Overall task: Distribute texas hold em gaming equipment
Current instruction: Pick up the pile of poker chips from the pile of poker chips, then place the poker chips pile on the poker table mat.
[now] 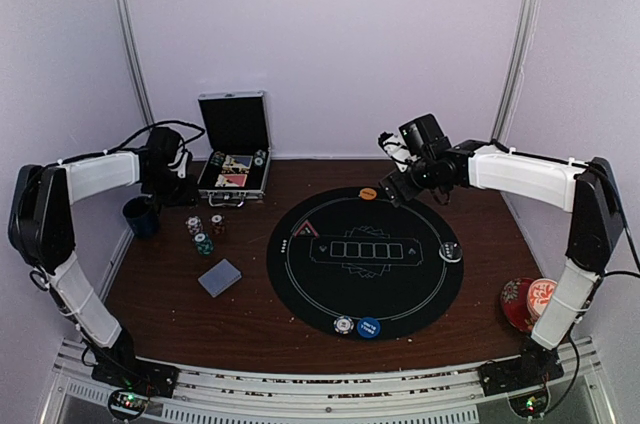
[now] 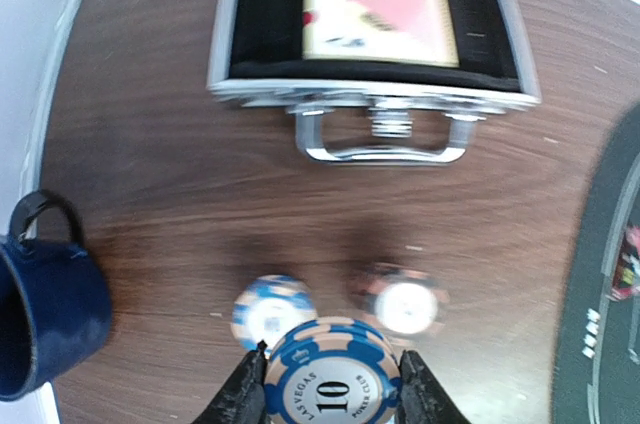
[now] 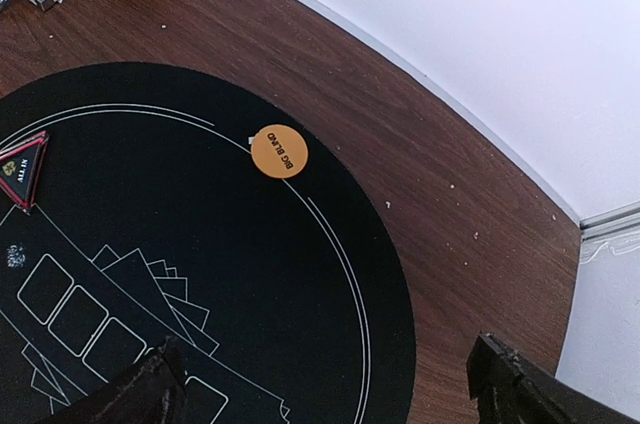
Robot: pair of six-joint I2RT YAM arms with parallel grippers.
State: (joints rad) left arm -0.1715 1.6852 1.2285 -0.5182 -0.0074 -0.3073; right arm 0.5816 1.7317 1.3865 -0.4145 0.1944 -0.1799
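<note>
Blue-edged chip (image 2: 330, 372) marked 10 sits clamped in your left tool (image 2: 330, 399), a finger (image 2: 243, 396) pressed to each side. Just beyond that tool a pale blue chip (image 2: 272, 309) and a reddish chip (image 2: 405, 304) rest apart on the worktop (image 2: 150, 174). The open case (image 2: 370, 92) lies farther ahead, a mug (image 2: 45, 314) off to the left. Your right tool (image 3: 325, 394) hangs wide open, gripping nothing, over the mat (image 3: 200, 274). The orange disc (image 3: 278, 151) lies ahead of it and the red triangle (image 3: 22, 169) to its left.
</note>
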